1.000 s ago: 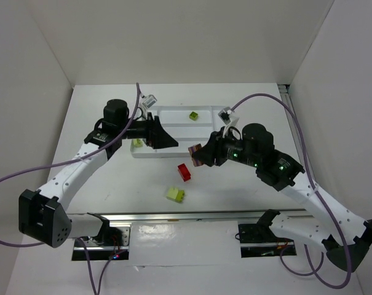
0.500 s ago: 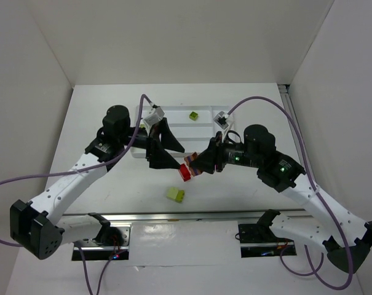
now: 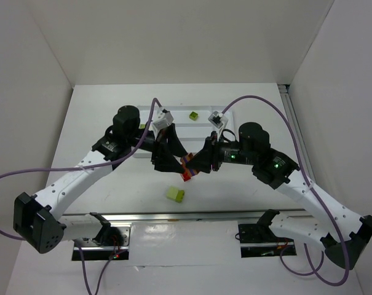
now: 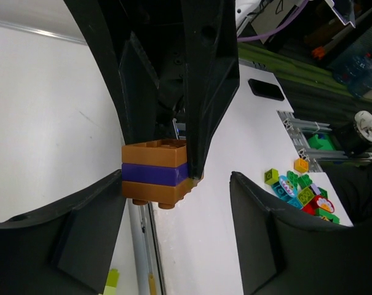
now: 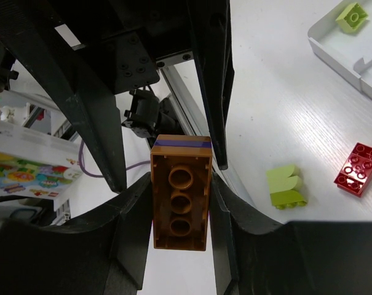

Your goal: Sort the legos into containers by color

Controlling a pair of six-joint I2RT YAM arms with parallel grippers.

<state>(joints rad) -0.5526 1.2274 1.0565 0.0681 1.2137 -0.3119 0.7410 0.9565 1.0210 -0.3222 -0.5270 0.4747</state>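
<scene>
Closing unevenly is the main risk. The left end effector [image 4: 178, 181] stands wide, with one finger close against the brick stack [image 4: 155, 175] and the other well clear, so a lopsided squeeze could twist the stack rather than split it. The stack hangs in the air above the bench [image 3: 99, 123], between the two arms. It is pinched on its long sides by the right end effector [image 5: 181, 190], which is clamped narrow. A hard pull from the left might slide the stack out of that hold and drop it near the red brick [image 5: 358, 169]. The pressed studs probably grip tightly, so the layers may resist and then pop apart suddenly.

The stack is smooth, glossy plastic: two brown-orange slabs with a purple one between, and round tubes showing underneath. The fingers are matte black wedges. On the bench lie a lime piece [image 5: 287, 187] with rounded humps, the studded red brick, and a lime brick [image 5: 352, 15] in the white tray [image 5: 333, 46].
</scene>
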